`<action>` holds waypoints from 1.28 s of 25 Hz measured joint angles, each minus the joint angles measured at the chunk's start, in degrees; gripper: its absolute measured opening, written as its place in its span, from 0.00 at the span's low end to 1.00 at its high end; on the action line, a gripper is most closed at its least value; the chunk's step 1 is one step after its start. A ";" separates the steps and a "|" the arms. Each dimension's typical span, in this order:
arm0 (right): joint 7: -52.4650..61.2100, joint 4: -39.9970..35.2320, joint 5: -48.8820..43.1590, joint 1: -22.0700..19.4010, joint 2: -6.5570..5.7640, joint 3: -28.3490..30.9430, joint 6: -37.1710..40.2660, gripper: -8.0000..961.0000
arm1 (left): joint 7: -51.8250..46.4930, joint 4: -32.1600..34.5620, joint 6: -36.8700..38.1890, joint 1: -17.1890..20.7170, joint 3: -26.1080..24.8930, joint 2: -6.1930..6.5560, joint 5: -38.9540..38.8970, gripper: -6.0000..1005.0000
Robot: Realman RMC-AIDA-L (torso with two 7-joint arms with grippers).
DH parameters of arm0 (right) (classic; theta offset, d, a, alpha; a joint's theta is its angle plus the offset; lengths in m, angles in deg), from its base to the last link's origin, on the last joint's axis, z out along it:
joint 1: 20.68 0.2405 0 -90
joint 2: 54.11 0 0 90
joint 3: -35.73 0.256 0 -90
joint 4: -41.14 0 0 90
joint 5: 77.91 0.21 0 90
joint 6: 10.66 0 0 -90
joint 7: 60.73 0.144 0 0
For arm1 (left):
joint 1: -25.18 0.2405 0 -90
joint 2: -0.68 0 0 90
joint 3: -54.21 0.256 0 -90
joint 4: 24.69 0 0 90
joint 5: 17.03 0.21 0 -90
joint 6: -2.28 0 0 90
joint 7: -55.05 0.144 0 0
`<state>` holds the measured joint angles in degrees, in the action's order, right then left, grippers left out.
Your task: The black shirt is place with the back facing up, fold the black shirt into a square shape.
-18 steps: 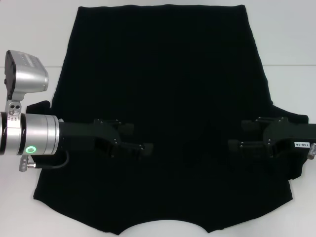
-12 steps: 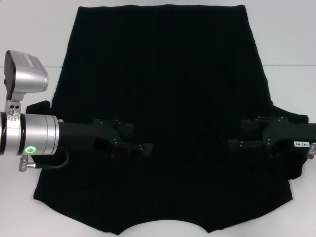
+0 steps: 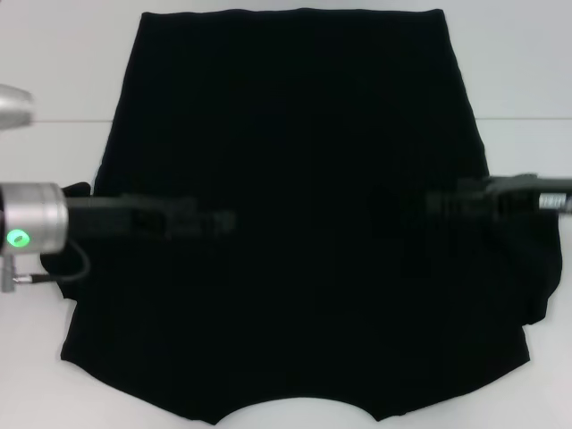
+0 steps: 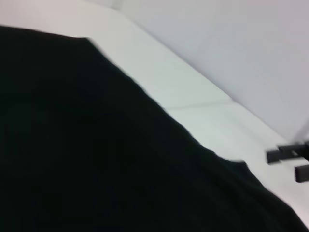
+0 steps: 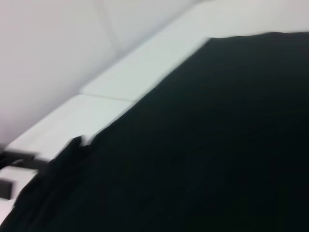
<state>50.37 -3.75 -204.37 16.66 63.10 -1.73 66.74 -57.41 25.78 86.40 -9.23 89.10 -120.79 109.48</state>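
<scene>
A white table [image 3: 54, 71] fills the head view, and a seam is seen running across it near its far edge. The black shirt [image 3: 295, 179] is spread flat over most of the table, its straight hem laid toward the far edge and its curved neckline just inside the near edge of the view. No lettering is shown on the upper face. A sleeve is bunched at the right side, and a smaller fold of fabric is seen at the left side.

The left gripper [image 3: 210, 219] is held over the left half of the shirt, reached in from the table's left edge on a silver wrist with a green light. The right gripper [image 3: 420, 204] is held over the right half, reached in from the right edge. Both are smeared by motion blur, so whether the fingers are spread or pressed together cannot be told.

In the left wrist view, the shirt [image 4: 96, 159] is seen against the white table [image 4: 193, 87]; the right wrist view shows the same fabric [image 5: 217, 135].
</scene>
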 joint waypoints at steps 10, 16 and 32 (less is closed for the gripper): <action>26.58 1.96 -4.58 10.18 -8.00 -1.05 -5.96 0.86 | -18.37 1.24 3.26 0.56 -15.39 3.51 9.37 0.88; 29.43 0.56 -6.59 11.91 -8.24 -1.05 -6.29 0.86 | -20.97 1.29 2.30 0.73 -20.85 4.13 15.72 0.87; 30.60 0.58 -7.93 12.61 -7.90 -0.77 -6.04 0.84 | -24.56 0.80 -5.84 1.32 -21.19 4.00 22.85 0.54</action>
<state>80.96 -3.17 -212.31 29.27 55.20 -2.50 60.70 -81.98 26.58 80.56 -7.91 67.90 -116.79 132.33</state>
